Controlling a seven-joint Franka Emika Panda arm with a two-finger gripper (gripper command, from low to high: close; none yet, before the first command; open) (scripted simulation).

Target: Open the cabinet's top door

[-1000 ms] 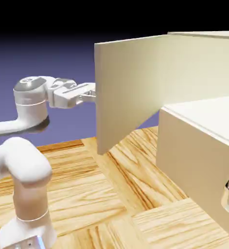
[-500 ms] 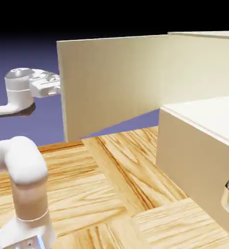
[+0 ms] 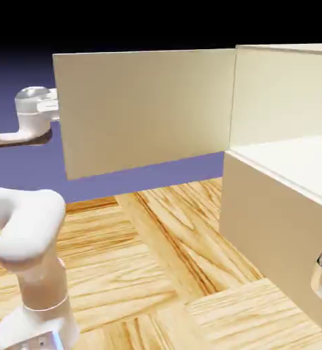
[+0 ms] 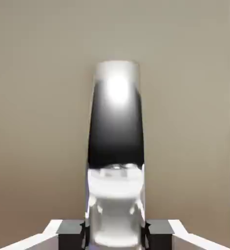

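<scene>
Claw: closed on the bar handle [image 4: 115, 122] of the top door [image 3: 146, 113], one fingertip of the claw [image 4: 115, 237] at each side of the bar. To do this step well, let the grip ride the door's arc around its hinge edge at the cabinet [image 3: 283, 99], turning the wrist with the panel. A straight tug would probably twist the bar between the tips or let it slip.
Cabinet: large and beige, its upper compartment exposed. Judged from the wide swing, the opening is nearly or fully done; any further pull should be slow and short, in case the hinge is near its stop.
Franka Panda arm [image 3: 37, 229]: in front of the cabinet, its wrist reaching to the door's free edge. The elbow and wrist should move together, so that no link knocks the panel.
Top door: standing out from the cabinet front, attached along the hinge edge, its free edge well apart from the cabinet. The panel hides the claw in the exterior view.
Lower front panel [image 3: 259, 212]: flush on the cabinet, below the upper compartment; best left alone.
Bar handle: on the door's outer face, near the edge away from the cabinet, directly between the fingertips [image 4: 159, 234] and running ahead of them in the hand view. Before letting go, stop the swing, then part the tips evenly and back straight off the bar.
</scene>
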